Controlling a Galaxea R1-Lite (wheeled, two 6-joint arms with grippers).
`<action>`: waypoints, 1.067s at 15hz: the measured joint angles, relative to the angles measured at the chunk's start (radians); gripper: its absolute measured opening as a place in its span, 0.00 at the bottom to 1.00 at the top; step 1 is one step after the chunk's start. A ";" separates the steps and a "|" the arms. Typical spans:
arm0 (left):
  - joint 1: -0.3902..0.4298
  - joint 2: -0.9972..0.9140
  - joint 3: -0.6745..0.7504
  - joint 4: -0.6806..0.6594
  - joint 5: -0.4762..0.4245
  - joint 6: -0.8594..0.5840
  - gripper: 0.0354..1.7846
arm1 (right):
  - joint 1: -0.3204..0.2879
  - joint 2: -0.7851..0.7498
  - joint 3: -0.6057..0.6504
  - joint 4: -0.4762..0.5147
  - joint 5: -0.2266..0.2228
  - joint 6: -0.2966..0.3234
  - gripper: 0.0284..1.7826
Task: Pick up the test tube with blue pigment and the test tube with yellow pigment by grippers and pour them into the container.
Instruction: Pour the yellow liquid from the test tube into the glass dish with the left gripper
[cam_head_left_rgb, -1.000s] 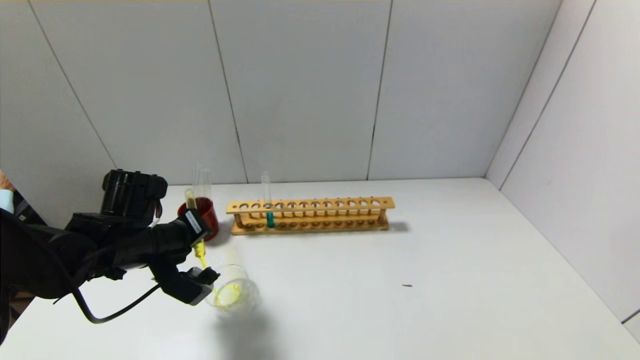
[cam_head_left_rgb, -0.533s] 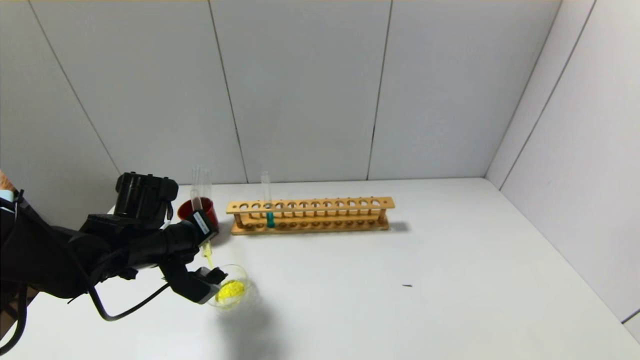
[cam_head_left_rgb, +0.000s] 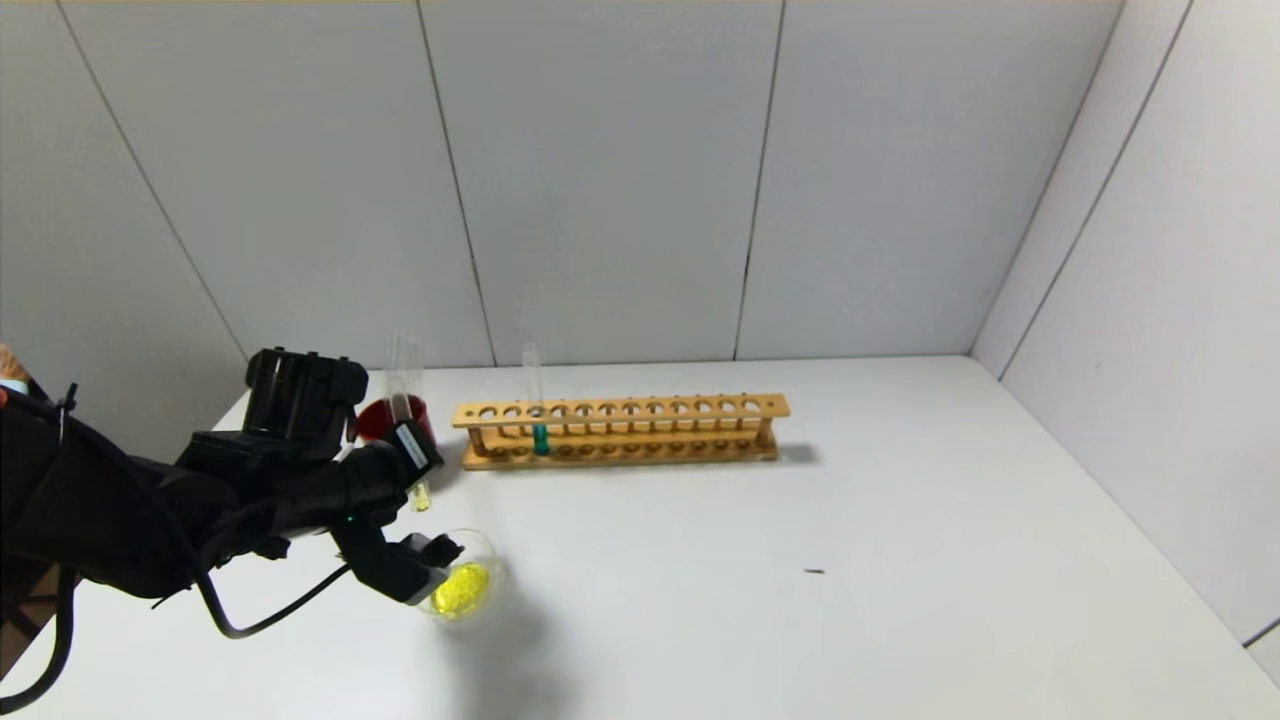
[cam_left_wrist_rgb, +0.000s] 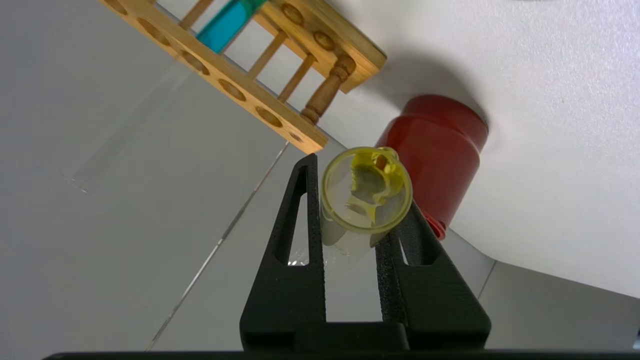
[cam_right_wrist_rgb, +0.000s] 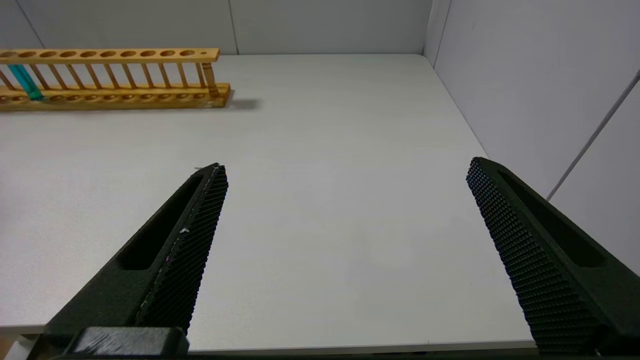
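Observation:
My left gripper (cam_head_left_rgb: 425, 505) is shut on the test tube with yellow pigment (cam_head_left_rgb: 422, 496), held just above and behind the container (cam_head_left_rgb: 493, 580). The container is a clear glass dish holding a pool of yellow liquid. In the left wrist view the left gripper (cam_left_wrist_rgb: 356, 200) clamps the tube (cam_left_wrist_rgb: 367, 192), whose open mouth faces the camera with only yellow residue inside. The test tube with blue pigment (cam_head_left_rgb: 540, 438) stands in the wooden rack (cam_head_left_rgb: 620, 430); it also shows in the left wrist view (cam_left_wrist_rgb: 227, 22) and the right wrist view (cam_right_wrist_rgb: 25, 82). My right gripper (cam_right_wrist_rgb: 347, 167) is open and empty over bare table.
A dark red cup (cam_head_left_rgb: 405, 420) with colourless tubes stands left of the rack, close behind my left gripper; it also shows in the left wrist view (cam_left_wrist_rgb: 435, 145). A small dark speck (cam_head_left_rgb: 815, 571) lies on the white table. Grey walls close in the back and right.
The yellow liquid has run from the tube into the dish. My left gripper has kept the tube close by the dish, and the arm has shifted slightly right.

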 joint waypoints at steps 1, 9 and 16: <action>-0.007 -0.001 0.001 0.000 0.001 0.002 0.17 | 0.000 0.000 0.000 0.000 0.000 0.000 0.98; -0.018 -0.024 0.006 -0.004 0.016 0.067 0.17 | 0.000 0.000 0.000 0.000 0.000 0.000 0.98; -0.017 -0.080 0.054 -0.030 0.023 -0.063 0.17 | 0.000 0.000 0.000 0.000 0.000 0.000 0.98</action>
